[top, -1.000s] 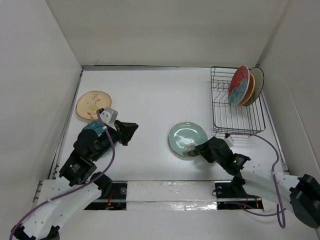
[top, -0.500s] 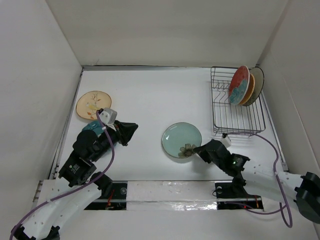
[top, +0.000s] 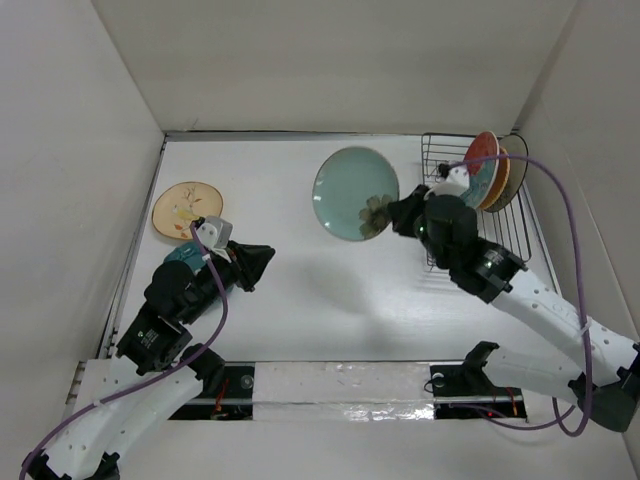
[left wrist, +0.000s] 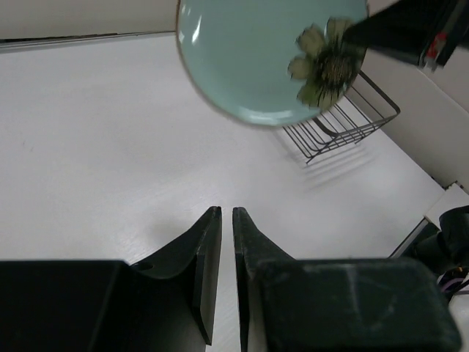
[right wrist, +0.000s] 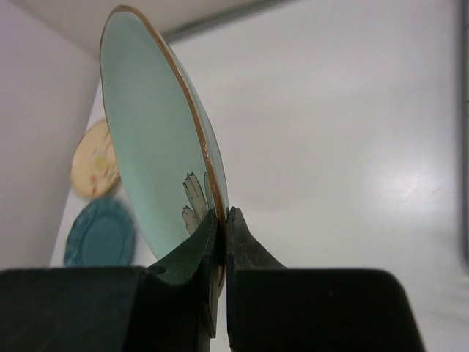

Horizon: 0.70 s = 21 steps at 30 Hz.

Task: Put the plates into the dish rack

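My right gripper point(top: 393, 212) is shut on the rim of the pale green plate point(top: 352, 192) and holds it tilted in the air, just left of the black wire dish rack point(top: 470, 245). In the right wrist view the plate point(right wrist: 154, 147) stands on edge between my fingers. The red plate with teal flowers point(top: 478, 166), the orange plate point(top: 498, 182) and the grey-olive plate stand at the rack's far end. The tan floral plate point(top: 186, 209) and the teal blue plate point(top: 184, 254) lie at the left. My left gripper point(top: 268, 256) is shut and empty.
White walls enclose the table on three sides. The left arm lies over part of the teal blue plate. The left wrist view shows the held plate point(left wrist: 256, 59) above the table and the rack's near corner point(left wrist: 341, 128) to the right.
My right gripper has lifted the pale green plate off the table and carried it up and back toward the rack, tilting it on edge. The left arm has not moved.
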Each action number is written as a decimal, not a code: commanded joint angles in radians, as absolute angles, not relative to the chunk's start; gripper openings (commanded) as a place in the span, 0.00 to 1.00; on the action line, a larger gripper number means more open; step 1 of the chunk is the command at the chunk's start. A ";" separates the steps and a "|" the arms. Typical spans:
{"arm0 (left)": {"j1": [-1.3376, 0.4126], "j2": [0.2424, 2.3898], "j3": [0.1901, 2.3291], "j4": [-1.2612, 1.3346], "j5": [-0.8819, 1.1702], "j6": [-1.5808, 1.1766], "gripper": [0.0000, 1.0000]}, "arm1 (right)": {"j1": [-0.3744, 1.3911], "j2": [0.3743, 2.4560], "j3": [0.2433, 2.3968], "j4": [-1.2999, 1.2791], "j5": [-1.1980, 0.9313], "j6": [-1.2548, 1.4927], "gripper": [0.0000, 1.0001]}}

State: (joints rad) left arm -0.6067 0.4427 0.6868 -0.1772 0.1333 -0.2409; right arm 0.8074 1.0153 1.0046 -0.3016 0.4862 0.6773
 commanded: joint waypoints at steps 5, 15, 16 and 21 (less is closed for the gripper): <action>-0.603 0.436 0.703 -0.147 0.135 -0.235 0.11 | 0.574 1.084 1.284 -0.163 0.893 0.230 0.00; -0.603 0.453 0.704 -0.143 0.144 -0.235 0.11 | 0.339 1.308 1.603 -0.196 0.848 -0.024 0.00; -0.603 0.453 0.704 -0.143 0.141 -0.235 0.11 | 0.319 1.328 1.615 -0.202 0.854 -0.055 0.00; -0.603 0.460 0.703 -0.141 0.146 -0.235 0.11 | 0.302 1.469 1.707 -0.322 0.885 -0.101 0.00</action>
State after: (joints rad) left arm -0.6067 0.4492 0.6868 -0.1768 0.1345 -0.2409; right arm 0.3058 1.4334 1.6100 -0.3637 0.8413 -0.0338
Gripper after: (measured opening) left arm 0.106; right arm 0.057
